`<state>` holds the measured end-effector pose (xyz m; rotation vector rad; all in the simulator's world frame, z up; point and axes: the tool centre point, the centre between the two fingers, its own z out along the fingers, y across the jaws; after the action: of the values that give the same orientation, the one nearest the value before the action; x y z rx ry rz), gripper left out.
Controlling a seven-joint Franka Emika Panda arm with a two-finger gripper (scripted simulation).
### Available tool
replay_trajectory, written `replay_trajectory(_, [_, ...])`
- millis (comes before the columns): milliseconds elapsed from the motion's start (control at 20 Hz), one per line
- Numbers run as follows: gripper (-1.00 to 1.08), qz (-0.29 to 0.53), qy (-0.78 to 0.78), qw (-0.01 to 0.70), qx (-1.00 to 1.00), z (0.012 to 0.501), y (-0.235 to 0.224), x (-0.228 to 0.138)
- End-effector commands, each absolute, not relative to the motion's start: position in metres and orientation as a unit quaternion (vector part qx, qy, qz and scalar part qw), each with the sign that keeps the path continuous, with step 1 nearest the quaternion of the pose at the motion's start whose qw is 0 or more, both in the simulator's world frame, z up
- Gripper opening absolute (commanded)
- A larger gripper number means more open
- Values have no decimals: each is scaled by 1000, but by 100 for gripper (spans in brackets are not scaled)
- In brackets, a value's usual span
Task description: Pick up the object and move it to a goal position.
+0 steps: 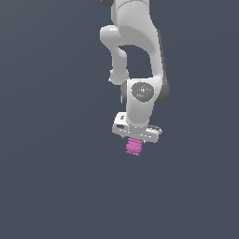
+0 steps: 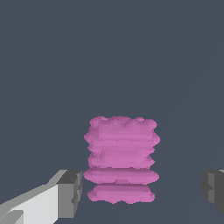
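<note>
The object (image 1: pixel 134 146) is a small magenta-pink, knobbly, ridged block resting directly below the white hand of my gripper (image 1: pixel 136 138) in the exterior view. In the wrist view the object (image 2: pixel 121 157) stands between the two grey fingers of my gripper (image 2: pixel 142 192). One fingertip (image 2: pixel 71 192) is almost against the object's side. The other fingertip (image 2: pixel 213 190) stands well apart from it, with bare floor showing in the gap. The gripper is open around the object. In the exterior view the fingers themselves are hidden behind the hand and the object.
A plain dark grey-blue surface (image 1: pixel 51 177) fills both views. The white arm (image 1: pixel 135 42) comes down from the top middle of the exterior view. No other objects or edges show.
</note>
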<state>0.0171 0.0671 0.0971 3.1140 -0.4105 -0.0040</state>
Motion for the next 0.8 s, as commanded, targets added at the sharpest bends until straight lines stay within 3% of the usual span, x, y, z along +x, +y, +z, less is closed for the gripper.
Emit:
replay_trajectory(0, [100, 0, -139, 0, 990, 94, 73, 18])
replay_trajectory(750, [100, 0, -143, 0, 990, 61, 76, 18])
